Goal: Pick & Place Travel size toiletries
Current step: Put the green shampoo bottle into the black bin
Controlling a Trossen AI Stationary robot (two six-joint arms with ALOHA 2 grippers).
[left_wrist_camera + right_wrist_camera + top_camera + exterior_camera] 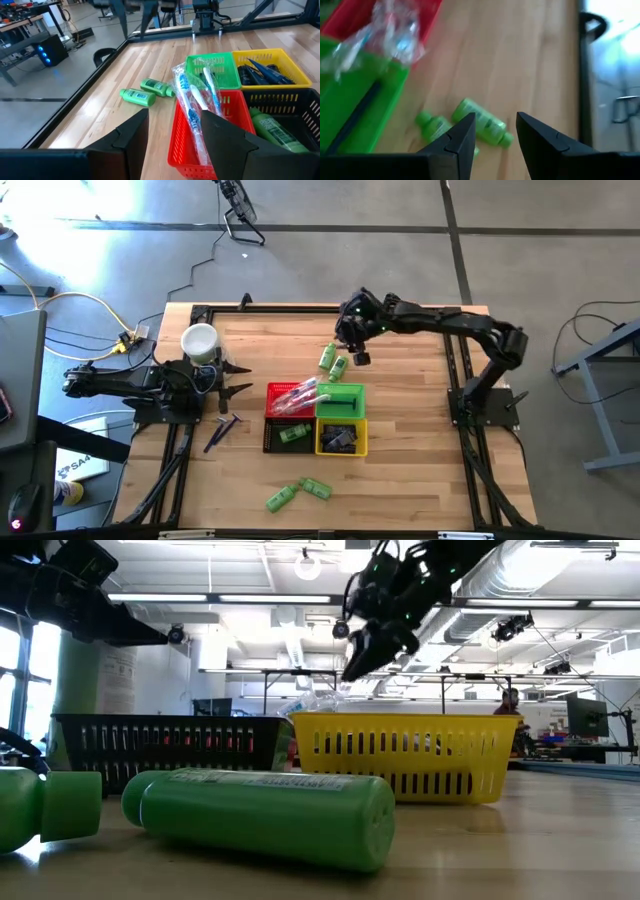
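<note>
Two green bottles (pixel 333 361) beneath right hand (pixel 360 358), fingers parted, empty, left hand (pixel 238 378) parted, empty

- We note the table (pixel 400 430): pale wood planks, smooth, light sheen.
- Baskets (pixel 200 145): slotted plastic.
- Green bottles (pixel 260 815): smooth matt plastic.
- Toothbrush wrappers (pixel 192 107): clear glossy film.

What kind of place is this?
Probably a robotics lab or workshop: two robot arms are fixed to a wooden table, cables trail over a concrete floor, and workbenches stand under exposed ceiling ducts.
</note>
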